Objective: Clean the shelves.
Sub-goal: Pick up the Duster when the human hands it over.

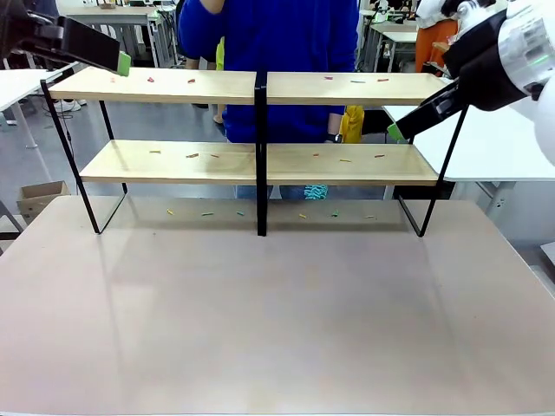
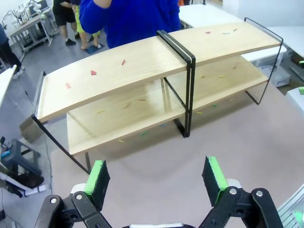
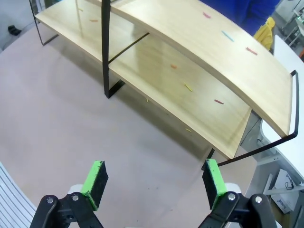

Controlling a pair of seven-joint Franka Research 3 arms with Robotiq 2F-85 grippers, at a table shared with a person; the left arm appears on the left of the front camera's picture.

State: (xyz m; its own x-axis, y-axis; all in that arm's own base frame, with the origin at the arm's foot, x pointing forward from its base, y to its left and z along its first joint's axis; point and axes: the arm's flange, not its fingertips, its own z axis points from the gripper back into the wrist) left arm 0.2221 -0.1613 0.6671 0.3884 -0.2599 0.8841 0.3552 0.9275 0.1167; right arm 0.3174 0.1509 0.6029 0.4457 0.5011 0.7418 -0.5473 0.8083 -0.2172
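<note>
Front view: shelves (image 1: 173, 85), littered with coloured scraps (image 1: 192, 156), stand across the surface's (image 1: 277, 312) far side, while left end effector (image 2: 156, 173) and right end effector (image 3: 154, 173) hover at either end, wide open and empty, probably staged for picking.

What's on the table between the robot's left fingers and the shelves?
Nothing. In the left wrist view, bare table stretches from the fingers to the shelves.
</note>
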